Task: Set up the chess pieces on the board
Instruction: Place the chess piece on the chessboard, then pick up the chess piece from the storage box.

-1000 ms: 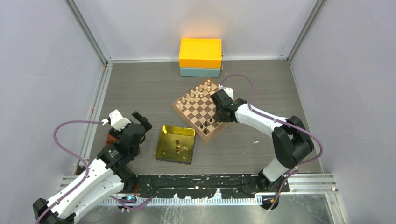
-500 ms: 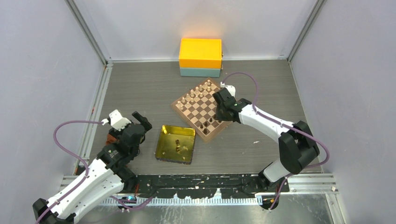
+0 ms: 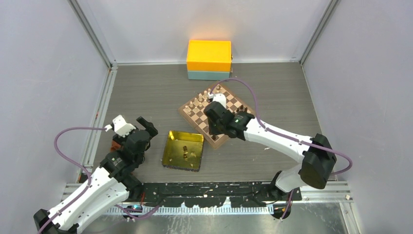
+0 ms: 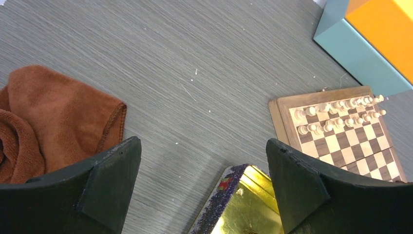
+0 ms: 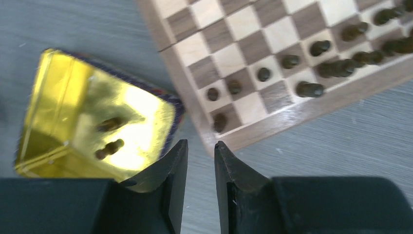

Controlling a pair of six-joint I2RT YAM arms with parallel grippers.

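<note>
The board [image 3: 199, 116] lies turned at mid-table and also shows in the right wrist view [image 5: 272, 34]. Several dark-brown chess pieces [image 5: 309, 89] stand along its near edge. Two more dark pieces [image 5: 109, 148] lie in the gold tray [image 5: 44, 97]. My right gripper [image 5: 200, 151] hangs above the table between the tray and the board's corner [image 3: 210, 127]. Its jaws stand a narrow gap apart and hold nothing. My left gripper [image 4: 202, 161] is wide open and empty, left of the tray [image 3: 136, 127].
Pale beige chessmen [image 4: 336, 109] line the board's far edge. A brown cloth [image 4: 44, 117] lies by the left gripper. An orange box on a teal one [image 3: 209, 54] stands at the back wall. The gold tray's rim [image 3: 170, 146] sits near the board.
My right arm has swung from the board's right side leftward and nearer, toward the tray. The left arm has not moved.
</note>
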